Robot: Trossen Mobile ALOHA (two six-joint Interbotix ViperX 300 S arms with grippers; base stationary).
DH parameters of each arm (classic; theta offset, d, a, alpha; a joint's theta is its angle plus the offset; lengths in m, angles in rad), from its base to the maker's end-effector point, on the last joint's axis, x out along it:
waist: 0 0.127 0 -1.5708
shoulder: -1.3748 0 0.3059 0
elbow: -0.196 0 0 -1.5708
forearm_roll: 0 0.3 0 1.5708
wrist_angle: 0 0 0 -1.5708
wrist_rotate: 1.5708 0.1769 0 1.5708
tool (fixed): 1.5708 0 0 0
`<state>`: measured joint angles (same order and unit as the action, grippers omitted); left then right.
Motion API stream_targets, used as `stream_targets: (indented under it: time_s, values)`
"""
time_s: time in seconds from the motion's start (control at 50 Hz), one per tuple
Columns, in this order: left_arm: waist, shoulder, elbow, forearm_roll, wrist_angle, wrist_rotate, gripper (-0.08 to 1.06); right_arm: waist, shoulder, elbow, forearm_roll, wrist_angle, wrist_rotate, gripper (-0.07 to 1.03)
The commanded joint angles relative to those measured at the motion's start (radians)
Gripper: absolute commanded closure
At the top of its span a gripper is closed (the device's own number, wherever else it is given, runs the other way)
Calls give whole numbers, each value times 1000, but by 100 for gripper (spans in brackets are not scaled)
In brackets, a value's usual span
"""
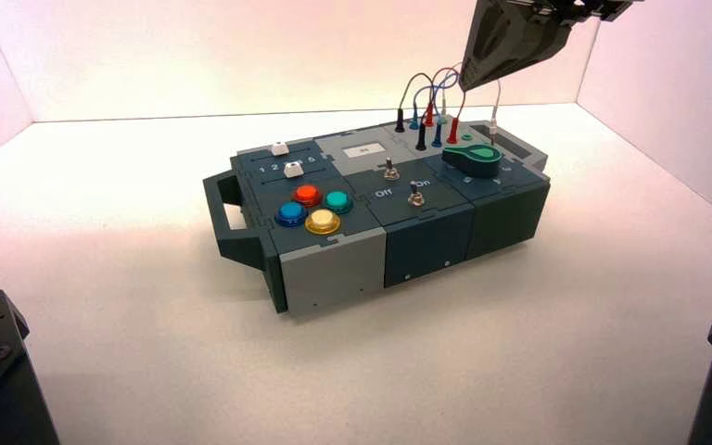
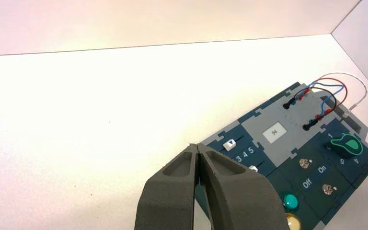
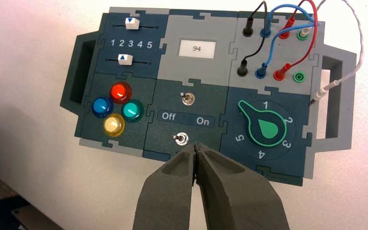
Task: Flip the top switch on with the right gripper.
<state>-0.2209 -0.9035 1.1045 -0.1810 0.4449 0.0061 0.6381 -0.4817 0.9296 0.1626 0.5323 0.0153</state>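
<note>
Presently the right gripper (image 1: 464, 87) hangs in the air above the box (image 3: 96, 153), near its wired end in the high view, its two tapered fingers pressed together with nothing between them. The step in hand looks like the approach: the top switch (image 3: 188, 98) sits just above the "Off/On" label (image 3: 186, 118), on the side toward the grey display panel (image 3: 197, 69), its lever leaning to Off. The next move calls for bringing the closed tips down on the Off side of that lever, then nudging it toward On, clear of the matching lower switch (image 3: 181, 139). The toggle is bright metal, a thin stub rising from a round collar; the panels are matt, dark blue-green and grey, locked by jigsaw-like tabs. Farther out, the glossy domed buttons (image 3: 120, 92) cluster on one side, and on the other stand a chunky green-edged knob (image 3: 268, 129) with a teardrop outline and slim looping wires (image 3: 313, 38). The left gripper (image 2: 196, 146) waits idle over the left part of the scene, clenched on nothing.
</note>
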Motion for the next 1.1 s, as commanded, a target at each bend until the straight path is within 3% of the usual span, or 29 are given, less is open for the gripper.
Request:
stream_targets:
  time_s: [0.02,0.26,0.32,0.48,0.7,1.1]
  values:
    - [5,3,-14,-3,-8,-2,101,6,-5,-29,2,-3,-3,98]
    - [2,5,-15,-11,-5,-5,101,8,-5,-29,5,6,-3,98]
    - [-26,15,-17,-29,0,-5,101,26,-2,-29,3,6,-3,98]
    - [-106,80,-20,-34,17,-25,101,64,25,-41,8,6,3,98]
    - [-179,272,-51,-43,49,-72,101,71,95,-81,32,11,5,98]
    - [-264,681,-198,-40,37,-58,101,71,206,-189,43,23,6,98]
